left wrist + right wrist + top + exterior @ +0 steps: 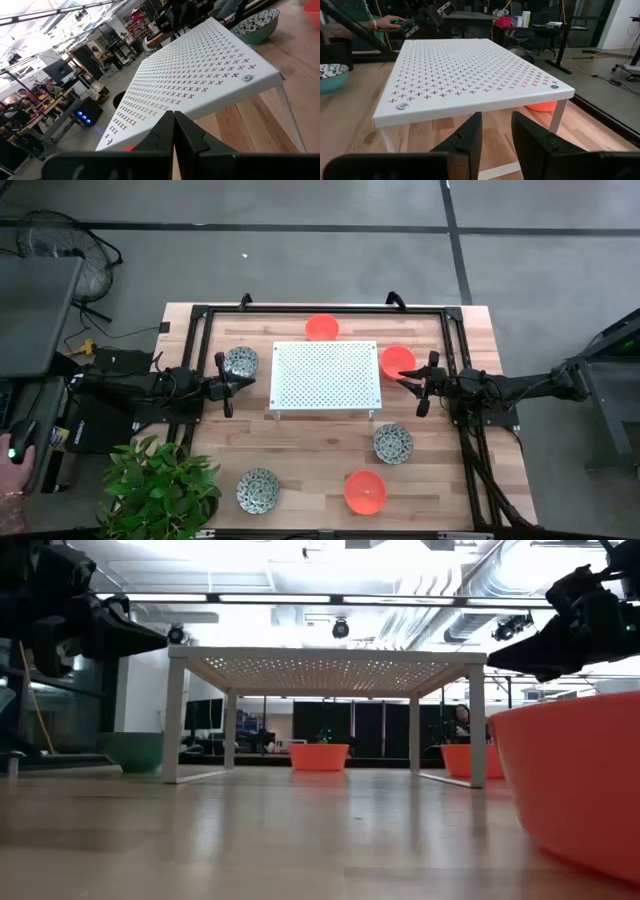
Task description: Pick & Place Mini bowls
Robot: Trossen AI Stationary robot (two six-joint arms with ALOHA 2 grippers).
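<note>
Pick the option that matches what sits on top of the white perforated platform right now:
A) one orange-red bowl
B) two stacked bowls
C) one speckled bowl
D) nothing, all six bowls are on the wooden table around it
D: in the high view the white perforated platform has a bare top, while the three orange-red bowls and the three speckled bowls all sit on the wooden table around it.

No readable text, label, brand, number or sign shows in any view. The white perforated metal platform carries only a pattern of small cross-shaped cutouts, no lettering. Screens and clutter in the room behind are too blurred to read.
</note>
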